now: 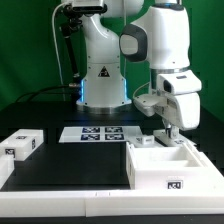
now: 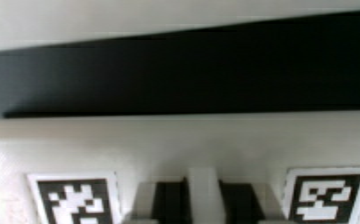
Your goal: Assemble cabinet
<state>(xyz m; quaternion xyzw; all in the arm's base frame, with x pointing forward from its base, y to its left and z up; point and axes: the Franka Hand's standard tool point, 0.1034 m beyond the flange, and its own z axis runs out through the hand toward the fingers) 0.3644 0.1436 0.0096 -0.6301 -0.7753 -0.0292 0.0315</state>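
The gripper (image 1: 168, 130) has fingers closed on the upright handle of a white plate behind the cabinet. A square tag (image 2: 70, 198) sits either side of them.

Setting: robotics lab test cell. Evidence, exterior view: white arm (image 1: 100, 60) stands at the black table (image 1: 60, 155), 12 o'clock. Marker board (image 1: 98, 133) lies flat at centre. Plain green backdrop (image 1: 25, 40) spans 9 to 3 o'clock. White border (image 1: 60, 197) runs at 6 o'clock.

The cabinet (image 1: 165, 168) is sitting near, at the exterior view's right; the marker board (image 1: 100, 133) is lying farther back, centre; a drawer block (image 1: 22, 144) is resting at the view's left
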